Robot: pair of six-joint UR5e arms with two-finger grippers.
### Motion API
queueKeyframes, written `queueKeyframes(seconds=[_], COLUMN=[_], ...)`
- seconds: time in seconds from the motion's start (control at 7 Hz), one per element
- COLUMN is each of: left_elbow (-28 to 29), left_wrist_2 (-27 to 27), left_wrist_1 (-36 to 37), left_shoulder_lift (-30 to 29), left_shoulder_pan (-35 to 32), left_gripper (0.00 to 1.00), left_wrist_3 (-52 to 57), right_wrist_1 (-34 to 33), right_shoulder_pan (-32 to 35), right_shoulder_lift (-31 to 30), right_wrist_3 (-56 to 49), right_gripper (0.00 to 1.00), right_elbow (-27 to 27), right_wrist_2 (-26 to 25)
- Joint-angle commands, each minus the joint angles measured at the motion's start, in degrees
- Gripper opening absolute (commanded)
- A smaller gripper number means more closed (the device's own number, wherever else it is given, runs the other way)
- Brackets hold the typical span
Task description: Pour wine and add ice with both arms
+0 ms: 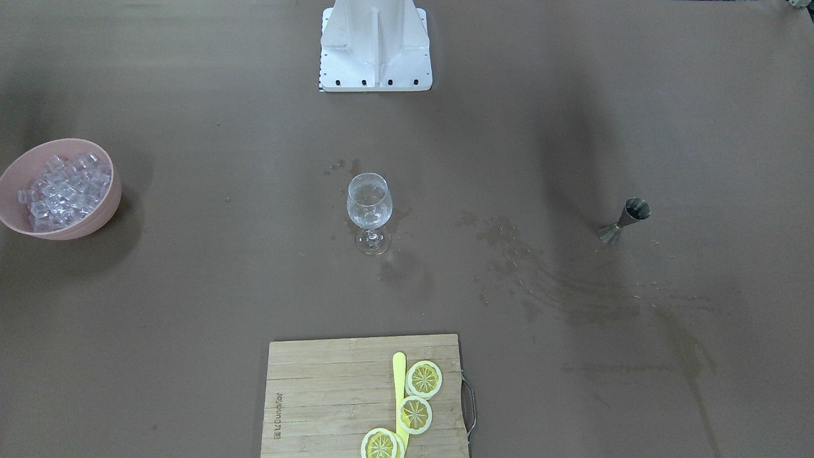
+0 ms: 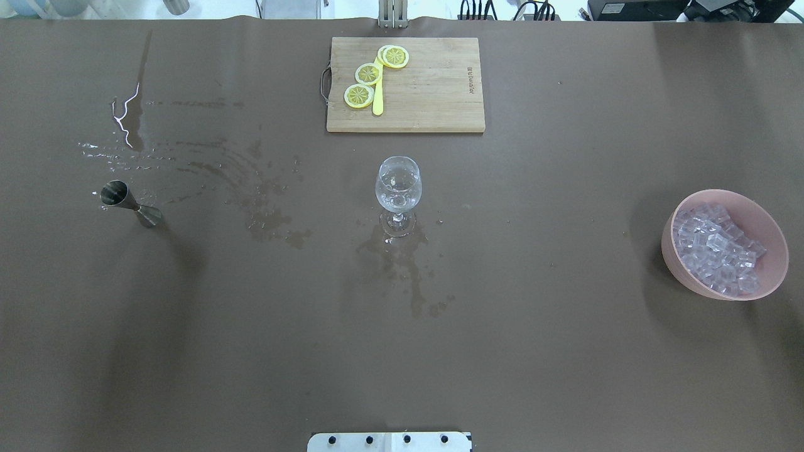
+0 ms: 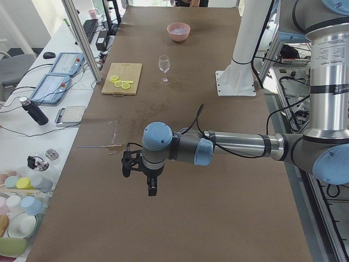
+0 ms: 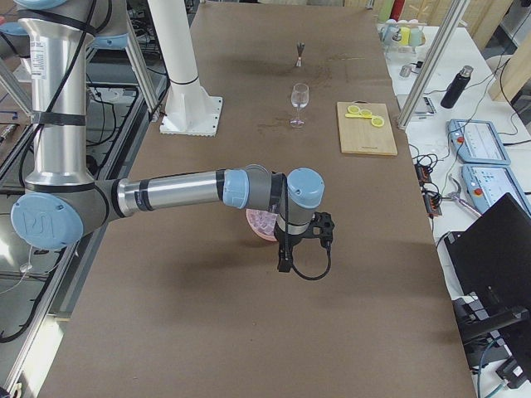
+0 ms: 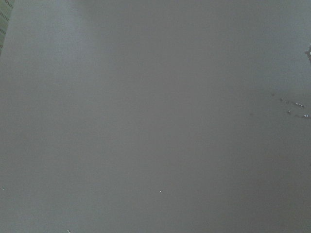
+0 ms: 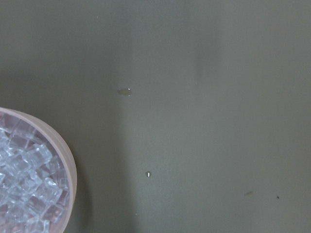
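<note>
The ice [image 2: 716,251] fills a pink bowl [image 2: 774,246] at the right end of the bench [image 2: 565,351]. A wine glass [image 2: 398,188] stands upright mid-bench. A metal jigger [image 2: 129,202] stands well to its left among wet streaks [image 2: 207,166]. At the far edge, a wooden board [image 2: 433,94] carries lemon slices [image 2: 368,73]. The left arm [image 3: 234,144] holds the left tool [image 3: 140,166] above the bench's left end. The right arm [image 4: 174,192] holds the right tool [image 4: 305,236] just beside the bowl. I cannot tell whether either tool is clenched or released.
</note>
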Motion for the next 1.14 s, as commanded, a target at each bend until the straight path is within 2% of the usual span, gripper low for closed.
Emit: queueKeyframes(seconds=[0.0, 0.29, 0.57, 0.71, 1.0], left_elbow=[-0.10, -2.29, -4.14, -4.58, -3.97], left_wrist_2=[-0.06, -0.15, -1.46, -3.21, -3.23], left_wrist_1=[-0.06, -0.23, -6.44, -6.30, -7.00], left_shoulder_lift=[-0.56, -1.53, -1.98, -3.45, -6.44], left_shoulder_pan=[0.00, 0.17, 1.66, 5.85, 8.61], left_gripper=[0.98, 0.98, 0.98, 0.98, 0.98], left_wrist_3=[-0.18, -0.54, -1.06, -1.41, -11.11], right_wrist_1=[0.00, 0.00, 0.00, 0.00, 0.00], right_shoulder_pan=[-0.02, 0.06, 0.06, 0.06, 0.06], right_shoulder_lift=[0.21, 0.65, 0.74, 0.74, 0.74], right_wrist_3=[1.81, 2.62, 2.62, 2.62, 2.62], right_gripper=[1.00, 1.00, 1.00, 1.00, 1.00], right_elbow=[0.15, 0.24, 0.68, 0.85, 1.03], right_wrist_2=[0.00, 0.17, 0.26, 0.26, 0.53])
